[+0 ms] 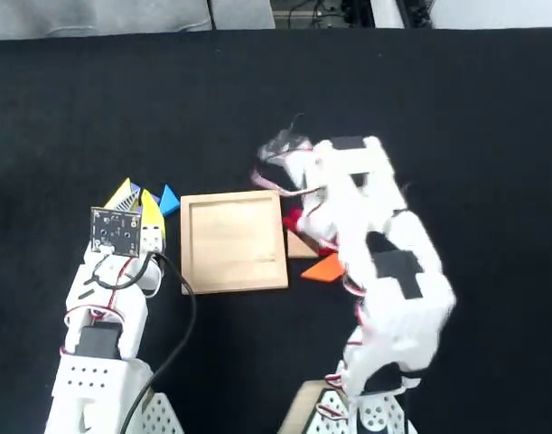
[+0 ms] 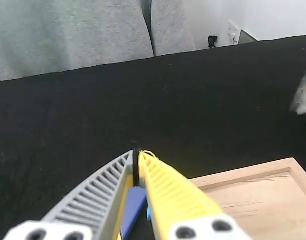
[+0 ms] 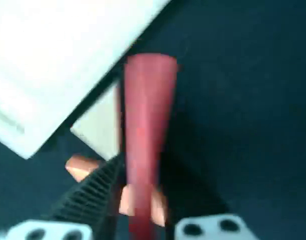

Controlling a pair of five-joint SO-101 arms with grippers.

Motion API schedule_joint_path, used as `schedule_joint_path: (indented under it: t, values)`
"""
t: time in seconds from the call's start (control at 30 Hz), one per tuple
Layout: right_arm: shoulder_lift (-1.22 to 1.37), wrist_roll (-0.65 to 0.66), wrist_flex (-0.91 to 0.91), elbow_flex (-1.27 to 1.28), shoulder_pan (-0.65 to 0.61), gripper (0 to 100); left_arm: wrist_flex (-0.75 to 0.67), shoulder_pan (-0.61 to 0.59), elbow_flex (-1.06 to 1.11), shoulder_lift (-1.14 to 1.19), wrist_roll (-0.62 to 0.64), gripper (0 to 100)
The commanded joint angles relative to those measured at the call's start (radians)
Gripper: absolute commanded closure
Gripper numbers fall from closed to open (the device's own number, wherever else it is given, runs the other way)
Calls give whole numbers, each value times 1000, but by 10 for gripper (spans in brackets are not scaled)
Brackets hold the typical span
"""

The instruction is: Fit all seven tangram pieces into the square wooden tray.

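Observation:
The square wooden tray (image 1: 232, 240) lies on the black table with nothing in it. My left gripper (image 1: 138, 201) is at the tray's left side, its grey and yellow fingers (image 2: 163, 190) shut tip to tip. A blue piece (image 2: 133, 207) shows in the gap beneath them. Another blue piece (image 1: 170, 199) and a yellow piece (image 1: 120, 193) lie beside it. My right gripper (image 1: 298, 221) is by the tray's right edge, shut on a red piece (image 3: 146, 130) held on edge. A tan piece (image 1: 300, 244) and an orange piece (image 1: 322, 268) lie under it.
The black cloth (image 1: 438, 99) covers the whole table, with open room behind and to both sides of the tray. A black cable (image 1: 187, 316) loops from the left arm near the tray's front corner. The tray's rim (image 2: 243, 175) lies close beside the left fingers.

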Motion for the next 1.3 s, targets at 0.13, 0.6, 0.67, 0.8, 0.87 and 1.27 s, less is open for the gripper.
schedule_joint_path:
  t: [0.13, 0.6, 0.67, 0.8, 0.87, 1.27]
  values:
    - [-174, 0, 158, -104, -20, 988, -23, -4, 18, 3, 0, 970]
    - [-522, 2, 107, -59, -296, 987, -18, -10, 18, 2, 0, 970]
    - [-561, 3, 26, 8, -353, 987, -17, -16, 18, 0, 0, 970]
    - [-618, 6, -207, 200, -393, 987, -15, -140, 18, 0, 5, 970]
    - [-633, 6, -338, 294, -393, 987, -15, -226, 13, 0, 8, 970]
    - [-641, 89, -868, 668, -448, 988, 353, -380, -111, 0, 3, 970]
